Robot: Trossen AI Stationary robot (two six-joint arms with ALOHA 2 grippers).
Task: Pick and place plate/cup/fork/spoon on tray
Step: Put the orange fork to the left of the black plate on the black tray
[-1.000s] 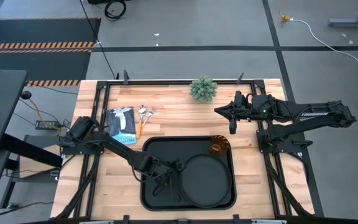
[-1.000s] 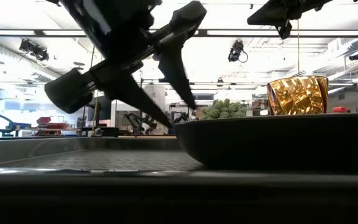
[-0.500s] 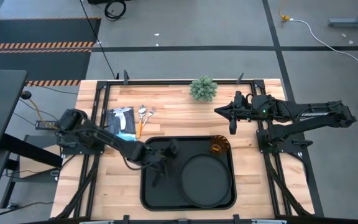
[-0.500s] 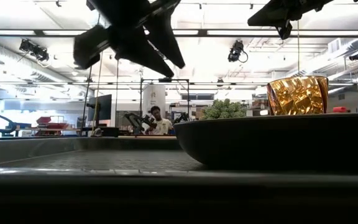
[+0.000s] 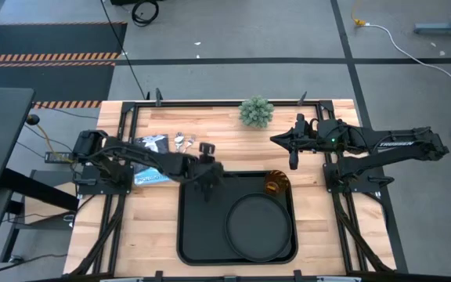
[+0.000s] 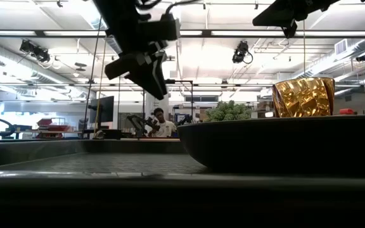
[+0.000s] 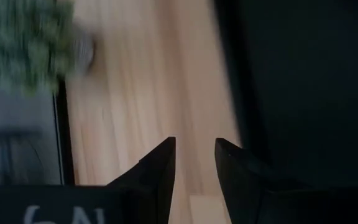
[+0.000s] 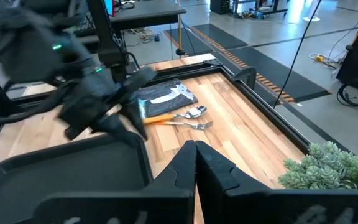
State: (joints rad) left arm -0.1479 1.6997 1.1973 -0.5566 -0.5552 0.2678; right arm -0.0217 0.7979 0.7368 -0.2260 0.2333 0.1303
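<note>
The black tray (image 5: 194,235) lies at the table's near middle. The round black plate (image 5: 261,225) rests in its right half, and the amber cup (image 5: 276,184) stands in its far right corner; the cup also shows in the low view (image 6: 303,96). The fork and spoon (image 8: 191,119) lie side by side on the wood at the far left, beside a blue and white packet (image 5: 151,153). My left gripper (image 5: 216,176) hangs over the tray's far rim, slightly open and empty (image 7: 193,142). My right gripper (image 5: 274,139) is shut and empty, raised beyond the cup (image 8: 196,146).
A small green plant (image 5: 257,112) stands at the far edge, in the middle. Bare wood lies between the tray's far rim and the plant. Black frame rails run along the table's edges. A person shows far off in the room in the low view (image 6: 163,126).
My left gripper has risen out of the tray's left half, from beside the plate, and gone toward the table's far edge to the tray's far rim. It has turned about on the way, and its fingers have drawn closer together. The plate and cup have stayed put.
</note>
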